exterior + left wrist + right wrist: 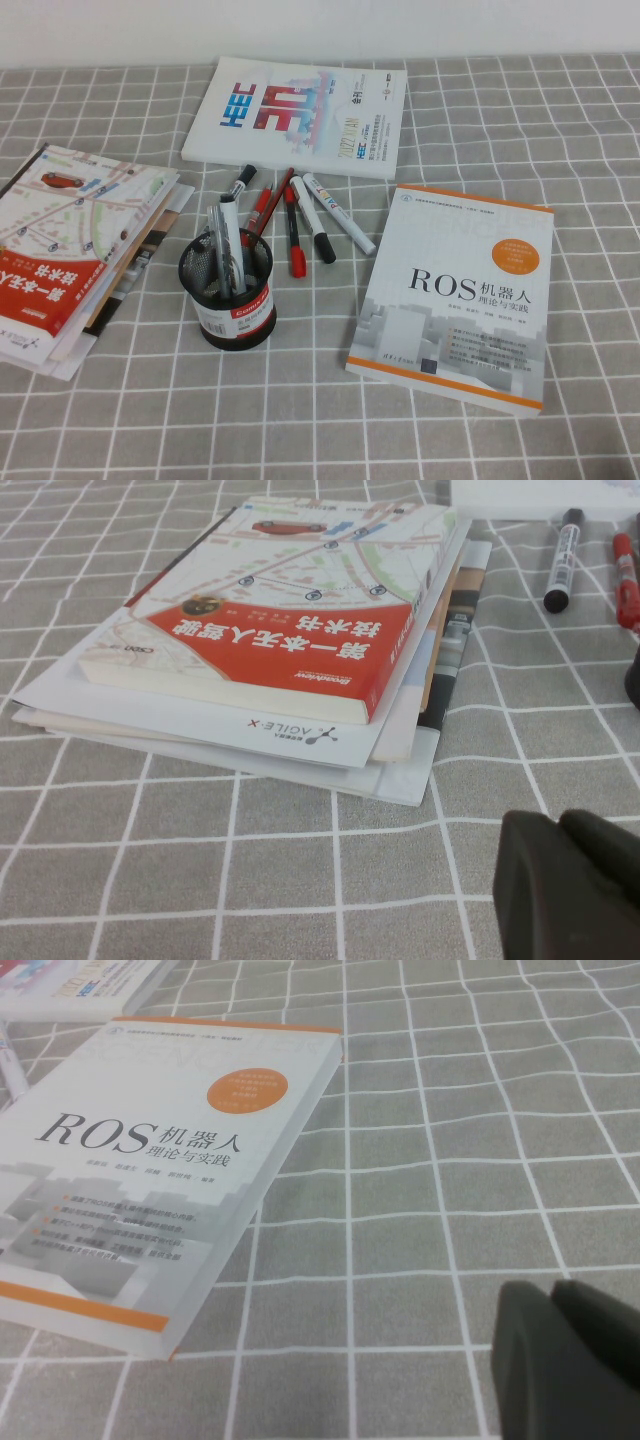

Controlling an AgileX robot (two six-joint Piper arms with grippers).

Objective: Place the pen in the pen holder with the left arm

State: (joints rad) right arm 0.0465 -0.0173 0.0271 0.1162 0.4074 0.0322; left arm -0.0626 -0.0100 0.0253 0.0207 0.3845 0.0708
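Pen point(231, 243): upright in pen holder point(227, 290), cap down.
Loose markers point(308, 222): on the checked cloth, just behind the holder.
Book stack point(290, 620): left of the holder.
ROS book point(150, 1160): right.
Left gripper point(575, 885): near the stack, fingers together, empty.
Right gripper point(570, 1360): beside the ROS book, closed, empty.

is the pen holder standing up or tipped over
Upright: the pen holder stands on its labelled base, mouth up, with pens sticking out the top.

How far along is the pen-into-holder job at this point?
Possibly done: a grey-barrelled pen stands in the pen holder. Nothing is in hand: the left gripper hovers beside the book stack, the right gripper by the ROS book. Other markers lie on the table.
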